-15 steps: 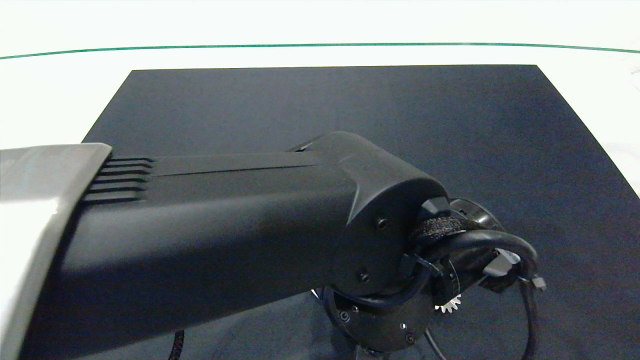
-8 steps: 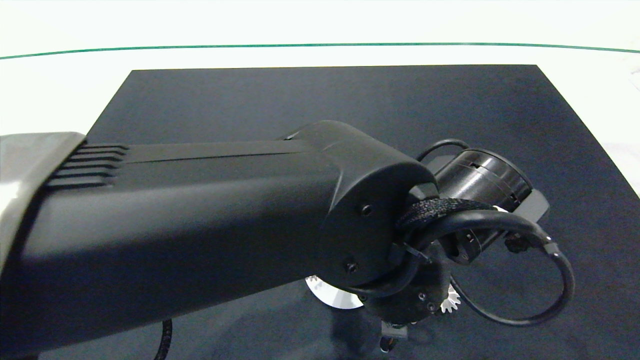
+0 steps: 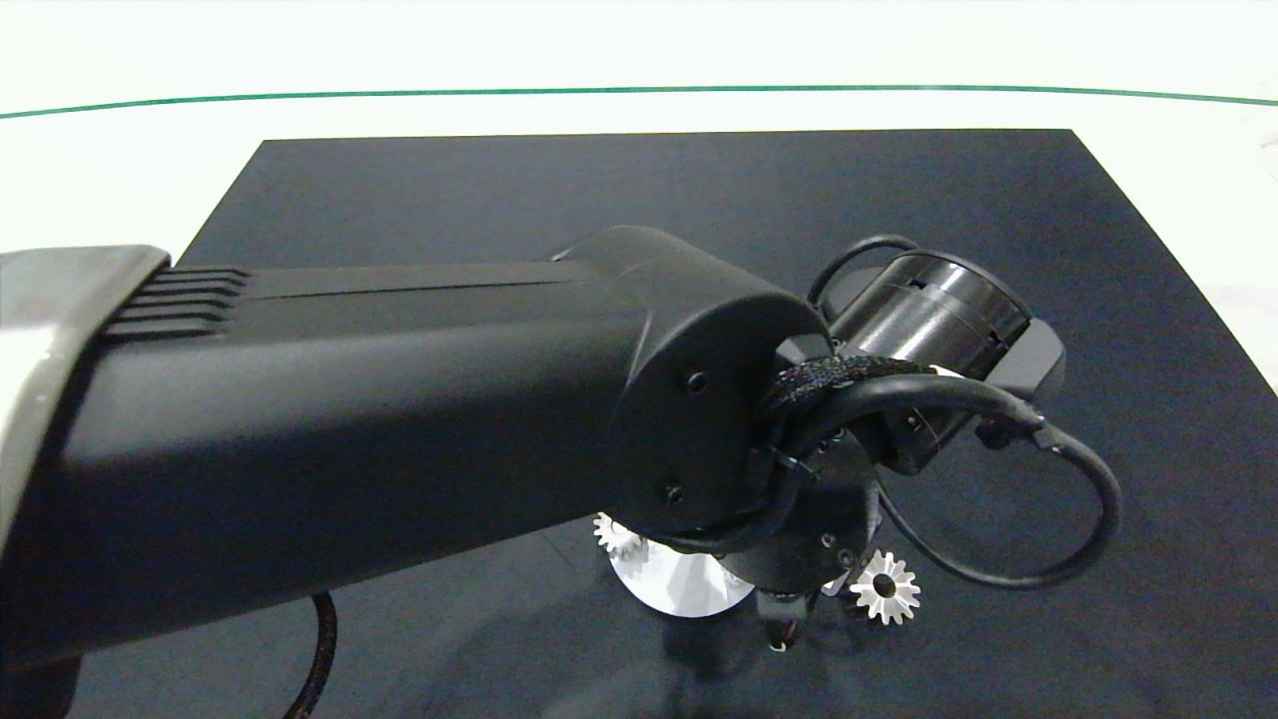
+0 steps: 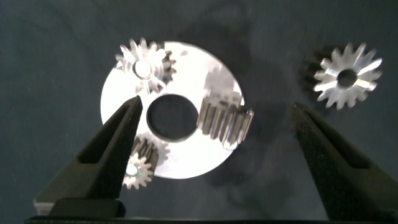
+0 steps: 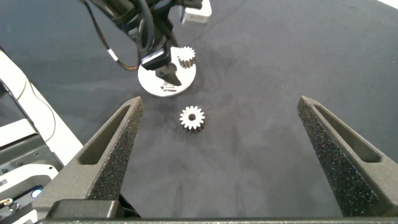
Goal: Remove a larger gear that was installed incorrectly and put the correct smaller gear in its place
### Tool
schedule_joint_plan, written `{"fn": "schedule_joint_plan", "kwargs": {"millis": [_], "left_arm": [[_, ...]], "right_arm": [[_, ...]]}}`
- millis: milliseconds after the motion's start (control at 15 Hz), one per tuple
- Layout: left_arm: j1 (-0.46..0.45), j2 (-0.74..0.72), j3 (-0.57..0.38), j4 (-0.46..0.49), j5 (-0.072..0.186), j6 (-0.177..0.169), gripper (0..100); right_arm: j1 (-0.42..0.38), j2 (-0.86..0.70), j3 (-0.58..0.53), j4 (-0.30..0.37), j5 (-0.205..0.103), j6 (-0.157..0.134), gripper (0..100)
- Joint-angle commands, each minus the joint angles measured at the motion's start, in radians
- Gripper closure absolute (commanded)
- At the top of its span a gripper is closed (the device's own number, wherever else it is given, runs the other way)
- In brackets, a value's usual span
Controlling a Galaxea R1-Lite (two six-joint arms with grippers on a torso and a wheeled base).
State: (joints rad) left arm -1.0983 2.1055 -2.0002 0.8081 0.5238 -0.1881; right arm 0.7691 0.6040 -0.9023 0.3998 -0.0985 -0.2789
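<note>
Silver plate (image 4: 186,146) with a round centre hole lies on the dark mat (image 3: 699,200), and my left gripper (image 4: 217,143) hangs above it with fingers spread wide, gripping nothing. Two small gears sit upright on the plate; the smaller gear (image 4: 225,123) lies tipped on its side at the plate's edge. Well off the plate, flat on the mat, rests the larger gear (image 4: 346,75). My right gripper (image 5: 221,155) waits farther back, likewise wide open and empty
</note>
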Motion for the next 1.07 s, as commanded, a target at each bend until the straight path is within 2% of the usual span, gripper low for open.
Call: {"fn": "schedule_joint_plan", "kwargs": {"millis": [67, 200, 600, 800, 1067], "left_arm": [[0.002, -0.002, 0.0, 0.005, -0.001, -0.002, 10], [0.0, 0.001, 0.0, 0.019, -0.007, -0.004, 14], [-0.002, 0.01, 0.024, 0.043, -0.002, -0.005, 26], [-0.003, 0.024, 0.084, 0.016, -0.002, -0.005, 32], [-0.008, 0.031, 0.084, -0.01, -0.005, -0.001, 40]], "right_arm": [[0.001, 0.002, 0.002, 0.002, 0.0, -0.002, 0], [-0.001, 0.003, 0.003, 0.002, -0.001, -0.002, 0], [-0.001, 0.005, 0.005, 0.002, 0.0, -0.002, 0], [-0.001, 0.005, 0.005, 0.002, 0.0, -0.002, 0], [-0.001, 0.005, 0.005, 0.002, 0.0, -0.002, 0]]}}
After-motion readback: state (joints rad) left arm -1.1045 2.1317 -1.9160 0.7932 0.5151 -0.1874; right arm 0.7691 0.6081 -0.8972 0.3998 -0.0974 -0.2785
